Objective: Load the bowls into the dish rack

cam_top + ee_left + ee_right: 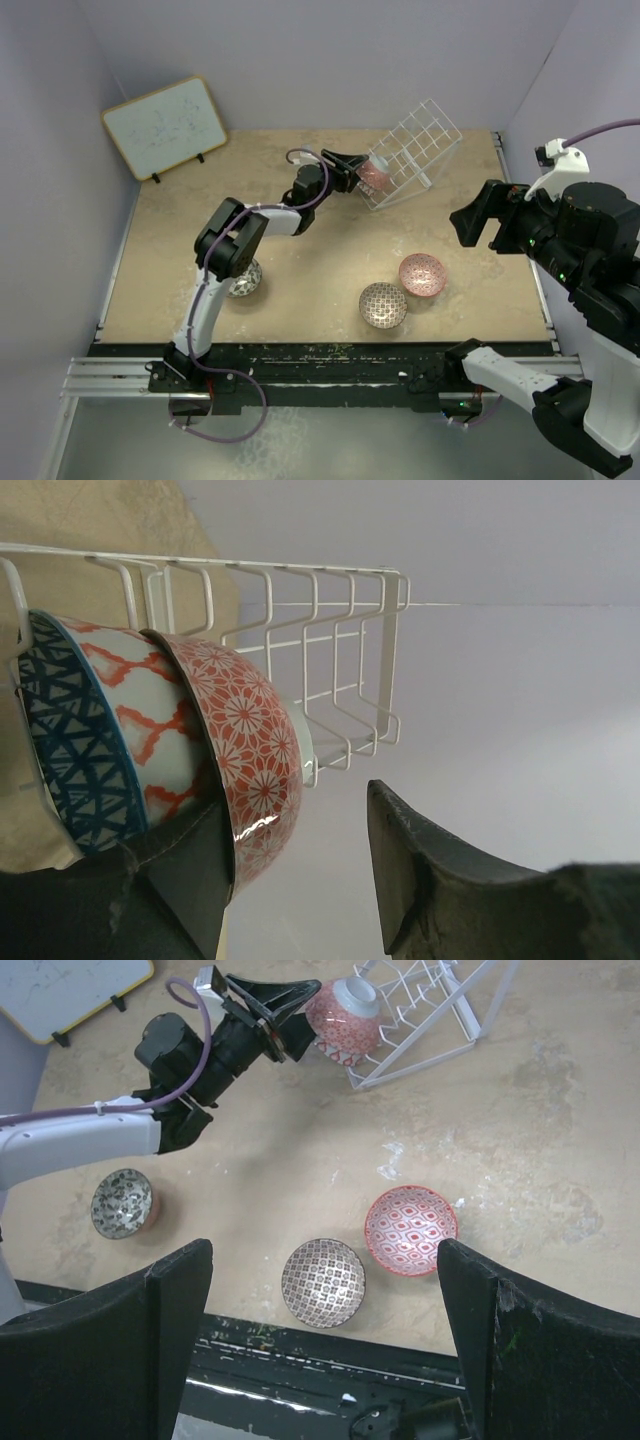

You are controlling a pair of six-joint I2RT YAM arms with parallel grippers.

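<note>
The white wire dish rack (415, 150) stands tilted at the back; it also shows in the left wrist view (330, 660). In it lean a blue bowl (70, 750) and a red floral bowl (250, 740), the latter also seen from above (376, 172). My left gripper (300, 810) is open at the floral bowl: one finger (190, 870) lies against the bowl's inner side, the other stands well apart. A pink bowl (422, 274), a brownish-grey lattice bowl (384, 305) and a grey-white bowl (243, 280) sit on the table. My right gripper (322, 1250) is open and empty, high up at the right.
A wood-framed whiteboard (165, 125) leans at the back left. Grey walls close in the table on three sides. A black rail (330, 365) runs along the near edge. The left arm (225, 250) partly covers the grey-white bowl.
</note>
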